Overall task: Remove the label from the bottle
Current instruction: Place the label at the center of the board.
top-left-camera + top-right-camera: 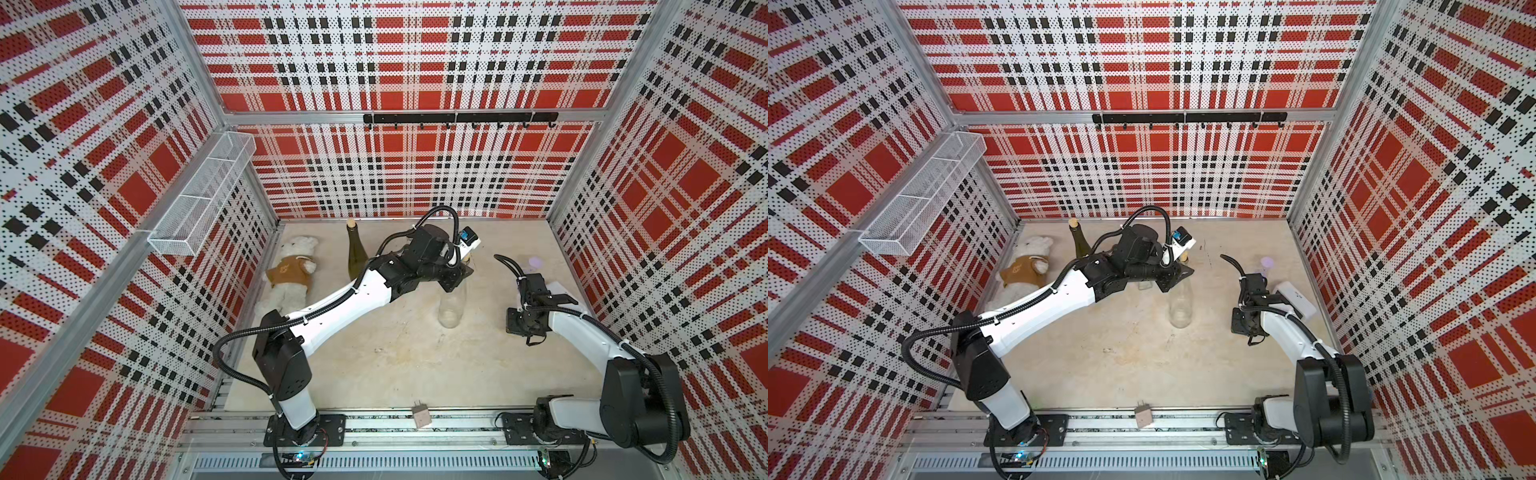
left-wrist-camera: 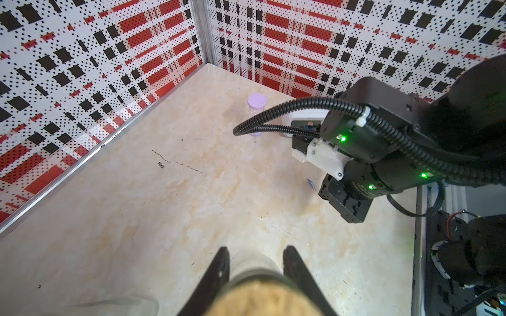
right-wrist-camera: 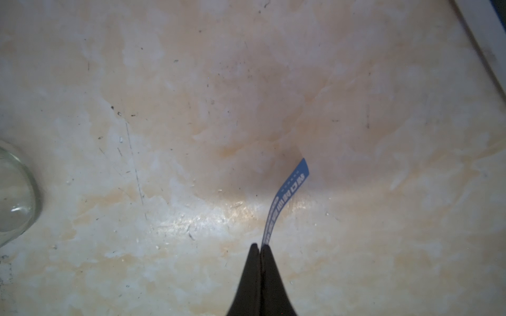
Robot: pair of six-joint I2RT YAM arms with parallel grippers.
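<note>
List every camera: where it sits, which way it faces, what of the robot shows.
Top views: high at the front, looking down toward the back wall; both show the left arm, right arm and clear bottle.
Left wrist: on the left arm, looking past the left gripper, whose fingers flank the bottle's corked neck, across the table at the right arm.
Right wrist: looks down at the table past the shut right gripper pinching the blue label.
Shared: both wrist views show the label and part of the bottle.

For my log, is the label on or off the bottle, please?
Off: the right gripper pinches the label, well apart from the bottle.
</note>
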